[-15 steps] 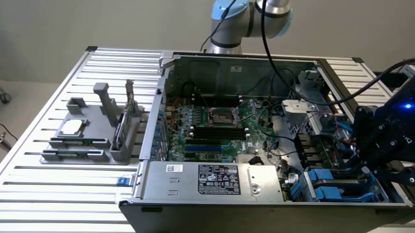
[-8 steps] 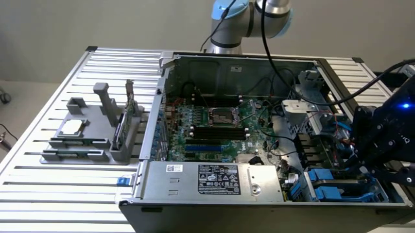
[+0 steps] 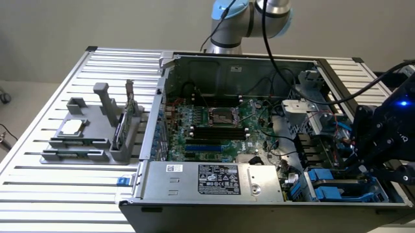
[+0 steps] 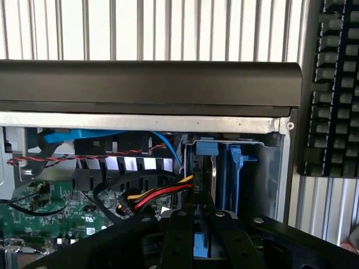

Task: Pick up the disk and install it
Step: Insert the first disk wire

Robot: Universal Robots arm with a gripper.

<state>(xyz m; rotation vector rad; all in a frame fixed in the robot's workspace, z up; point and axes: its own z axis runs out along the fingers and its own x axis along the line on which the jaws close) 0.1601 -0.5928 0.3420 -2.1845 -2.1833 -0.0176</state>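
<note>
In the wrist view the disk (image 4: 208, 168) stands on edge in the drive bay at the corner of the open computer case (image 4: 146, 84), with blue rails along its sides. My gripper (image 4: 203, 216) reaches down towards it, its black fingers (image 4: 178, 238) close together just above the disk's near edge. In the exterior view my gripper (image 3: 372, 167) hangs low over the blue drive bay (image 3: 331, 189) at the case's near corner on the exterior view's right, and it covers the disk there.
Red, yellow and black cables (image 4: 157, 193) run just beside the bay. The motherboard (image 3: 214, 126) and the power supply (image 3: 214, 179) occupy the rest of the case. A grey fixture (image 3: 91, 131) on the slatted table holds a processor chip (image 3: 71, 127) and a memory stick (image 3: 120, 128).
</note>
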